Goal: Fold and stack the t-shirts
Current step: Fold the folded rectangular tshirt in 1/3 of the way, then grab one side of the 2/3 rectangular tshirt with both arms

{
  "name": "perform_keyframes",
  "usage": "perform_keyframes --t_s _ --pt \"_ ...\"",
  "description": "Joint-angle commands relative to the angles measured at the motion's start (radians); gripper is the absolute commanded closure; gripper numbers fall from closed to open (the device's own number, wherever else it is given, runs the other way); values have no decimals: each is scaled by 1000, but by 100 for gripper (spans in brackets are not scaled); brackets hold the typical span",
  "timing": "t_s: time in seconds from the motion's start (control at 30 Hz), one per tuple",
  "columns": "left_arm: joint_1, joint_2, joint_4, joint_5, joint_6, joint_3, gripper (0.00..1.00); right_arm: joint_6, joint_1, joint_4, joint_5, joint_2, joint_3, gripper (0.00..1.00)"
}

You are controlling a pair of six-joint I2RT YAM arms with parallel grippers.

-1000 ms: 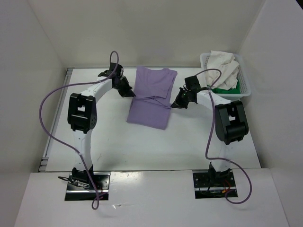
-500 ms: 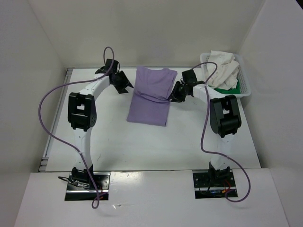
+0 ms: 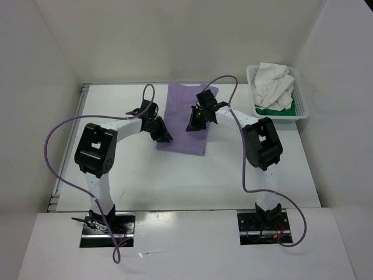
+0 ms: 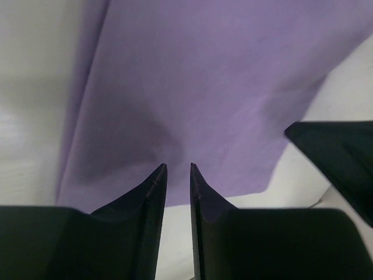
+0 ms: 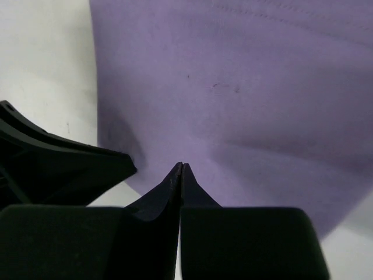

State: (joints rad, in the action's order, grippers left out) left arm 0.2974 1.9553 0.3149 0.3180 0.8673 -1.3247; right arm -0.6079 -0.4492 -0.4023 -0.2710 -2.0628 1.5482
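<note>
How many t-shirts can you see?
3. The purple shirt lies mid-table, the white shirt is piled in the basket, and the green shirt peeks out beneath it. More could be hidden underneath.

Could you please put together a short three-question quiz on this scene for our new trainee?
1. True or false: the lavender purple cloth t-shirt lies on the white table, outside the white plastic mesh basket.
2. Of the left gripper and the right gripper, whose fingertips are pressed fully together? A) left B) right C) both
3. Fill in: in the basket, the bright green cloth shirt lies ____ the crumpled cream white cloth shirt.
Key: 1 true; 2 B; 3 under.
</note>
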Motion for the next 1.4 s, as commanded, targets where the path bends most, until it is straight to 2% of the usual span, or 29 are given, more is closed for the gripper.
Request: perform_keyframes --t_s 0.0,0.1,0.2,0.33,0.43,0.47,0.57,0.6,0.67,0.7,0.73,0.77,0.83,0.9,1.17,1.2,1.3,1.37 --pt "-18 -6 -40 -26 -13 77 71 10 9 -13 -10 -42 59 100" --pt "-18 -31 -59 -37 -13 169 71 -24 -12 9 1 -17 -29 100" --pt "-18 -56 -95 9 9 272 71 -93 -37 97 27 35 -216 99" --pt "38 -146 -106 44 68 390 70 -121 -57 132 27 84 -399 99" --pt "72 -261 -105 62 102 430 59 -121 -66 123 64 162 -453 99" --pt "72 -322 -79 62 113 439 52 -121 -66 123 75 211 -453 93" --pt "72 -431 8 38 88 430 43 -121 -66 97 75 335 -491 78" --pt "59 -455 27 29 73 417 40 -121 -66 83 75 369 -516 69" --pt "25 -524 45 15 73 432 38 -144 -66 83 84 470 -551 60" --pt "16 -542 46 -2 62 443 35 -157 -66 83 93 501 -595 50" --pt "-3 -555 46 -22 52 467 35 -174 -66 74 114 532 -621 46" --pt "-13 -555 58 -36 42 478 31 -203 -66 85 115 559 -651 44" --pt "-44 -530 58 -36 10 499 31 -214 -66 94 115 616 -723 41" --pt "-55 -443 35 -25 -17 512 31 -228 -66 103 115 616 -778 39" --pt "-55 -329 -25 -5 -27 479 36 -237 -57 194 93 478 -800 39" --pt "-55 -320 -36 -5 -36 469 38 -237 -57 209 93 466 -800 46" --pt "-55 -293 -36 -5 -36 469 45 -237 -57 220 82 437 -791 59" --pt "-55 -282 -59 -5 -36 469 54 -246 -57 246 82 437 -790 67"
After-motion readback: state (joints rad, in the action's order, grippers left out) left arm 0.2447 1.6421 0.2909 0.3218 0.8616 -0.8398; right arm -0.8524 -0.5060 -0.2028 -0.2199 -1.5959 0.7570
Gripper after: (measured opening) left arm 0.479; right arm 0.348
